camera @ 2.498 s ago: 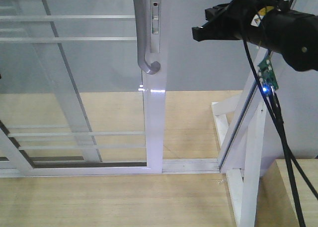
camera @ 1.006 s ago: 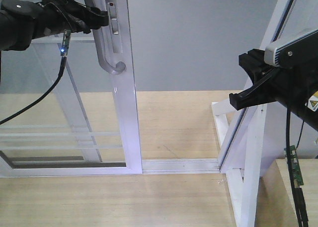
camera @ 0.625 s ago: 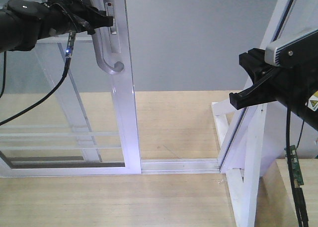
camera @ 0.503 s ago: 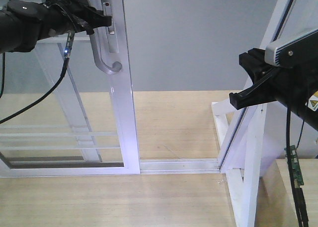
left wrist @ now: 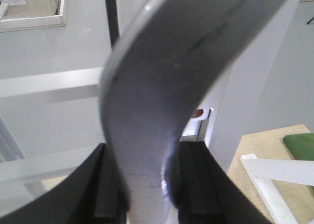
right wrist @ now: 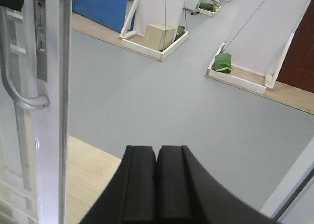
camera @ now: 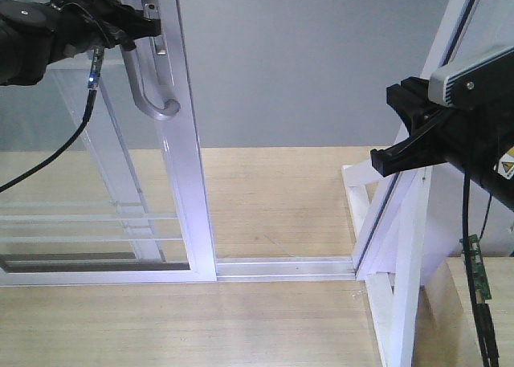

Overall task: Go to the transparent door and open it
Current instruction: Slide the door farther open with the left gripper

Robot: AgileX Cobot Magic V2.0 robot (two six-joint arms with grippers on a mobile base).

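As its wrist view reveals, left gripper [left wrist: 147,187] clasps handle [left wrist: 162,77].

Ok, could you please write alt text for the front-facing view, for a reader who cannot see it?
The left end effector is closed on the curved grey handle of a white-framed glass door, high at the left. The right end effector hangs at the right beside a slanted white frame.
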